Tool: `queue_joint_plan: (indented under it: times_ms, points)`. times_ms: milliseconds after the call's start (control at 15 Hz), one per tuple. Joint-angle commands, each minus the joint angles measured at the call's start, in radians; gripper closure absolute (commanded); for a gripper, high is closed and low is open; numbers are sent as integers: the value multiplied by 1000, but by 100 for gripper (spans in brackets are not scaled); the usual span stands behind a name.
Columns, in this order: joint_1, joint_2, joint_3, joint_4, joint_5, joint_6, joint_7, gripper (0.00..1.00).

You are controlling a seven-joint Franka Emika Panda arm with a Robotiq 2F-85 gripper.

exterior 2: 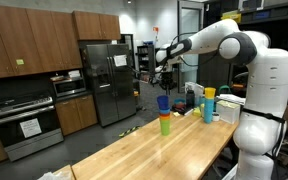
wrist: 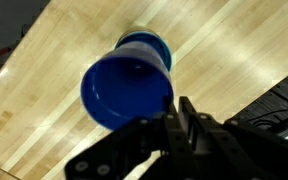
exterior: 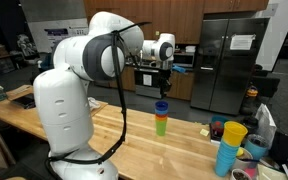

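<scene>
While the end effector [exterior: 163, 82] is hanging in mid-air, pointing straight down, it is gripping nothing. In the wrist view its dark fingers [wrist: 189, 118] are sitting close together, but the picture is too dark and blurred there, so I cannot tell whether they are pressed together or slightly parted.

Directly underneath is the stack of cups [exterior: 161, 117], standing upright on the bench [exterior: 124, 140]. There is clear air between the end effector and the blue cup [exterior: 161, 105] on top. In both exterior views the stack is lining up right under the fingertips [exterior 2: 162, 76], with the blue cup [exterior 2: 164, 103] over an orange cup and a green cup at the bottom. From the wrist, the blue cup's open mouth [wrist: 127, 90] is filling the middle of the picture, just ahead of the fingers, with pale wood [wrist: 44, 70] all around it.

Moving outward, a second stack [exterior: 229, 145], yellow over blue, is standing well apart toward the bench's far end, beside some clutter. In an exterior view that same pair [exterior 2: 209, 103] is showing just past the first stack, close to the robot's white base [exterior 2: 264, 120]. Beyond the bench, a steel refrigerator [exterior 2: 109, 80] is standing against the wall, with wooden cabinets [exterior 2: 24, 40] and an oven [exterior 2: 24, 125] alongside it.
</scene>
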Motion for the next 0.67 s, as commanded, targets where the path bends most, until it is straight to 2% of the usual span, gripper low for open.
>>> queue_joint_plan:
  times_ms: [0, 267, 400, 467, 600]
  points:
    - [-6, 10, 2, 27, 1, -18, 9, 53]
    - [-1, -4, 7, 11, -6, -16, 12, 26]
    - [9, -37, 16, -32, -22, -18, 5, 14]
    - [1, 1, 11, 1, -7, -8, 2, 31]
    - [5, -2, 17, -7, -9, -12, 2, 17]
